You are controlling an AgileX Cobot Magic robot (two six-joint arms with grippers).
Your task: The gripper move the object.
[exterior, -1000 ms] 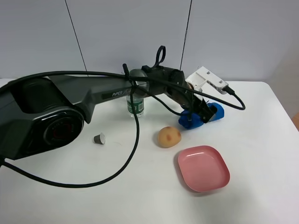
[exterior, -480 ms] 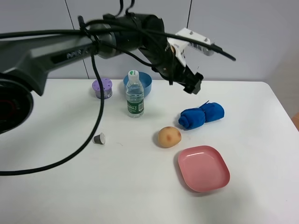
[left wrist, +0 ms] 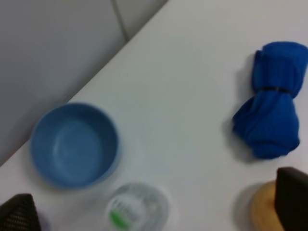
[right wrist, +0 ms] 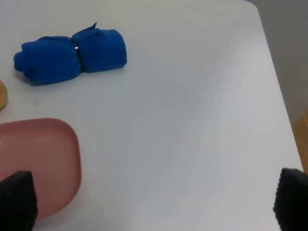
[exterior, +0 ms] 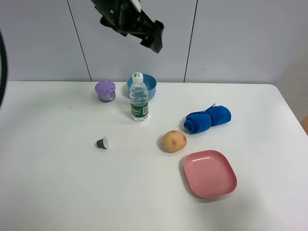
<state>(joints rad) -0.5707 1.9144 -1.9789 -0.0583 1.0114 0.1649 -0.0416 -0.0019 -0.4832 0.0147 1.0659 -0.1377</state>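
A rolled blue towel [exterior: 207, 120] lies on the white table at the right; it also shows in the left wrist view [left wrist: 272, 108] and the right wrist view [right wrist: 72, 55]. My left gripper [exterior: 153, 36] hangs high above the table's back, far from the towel. In its wrist view it [left wrist: 154, 207] is open and empty, over the water bottle [left wrist: 137, 207] and blue bowl [left wrist: 74, 144]. My right gripper [right wrist: 154, 199] is open and empty over the table's right side, near the pink plate [right wrist: 38, 159]; it is outside the exterior view.
A yellow-brown round fruit [exterior: 174, 141] lies left of the pink plate [exterior: 209, 173]. A water bottle [exterior: 138, 98] stands before a blue bowl [exterior: 147, 85]. A purple lidded cup [exterior: 105, 91] stands at the back left. A small capsule [exterior: 102, 143] lies to the left.
My left arm has risen from the blue towel, up and to the left, with nothing in its gripper. The towel stays on the table.
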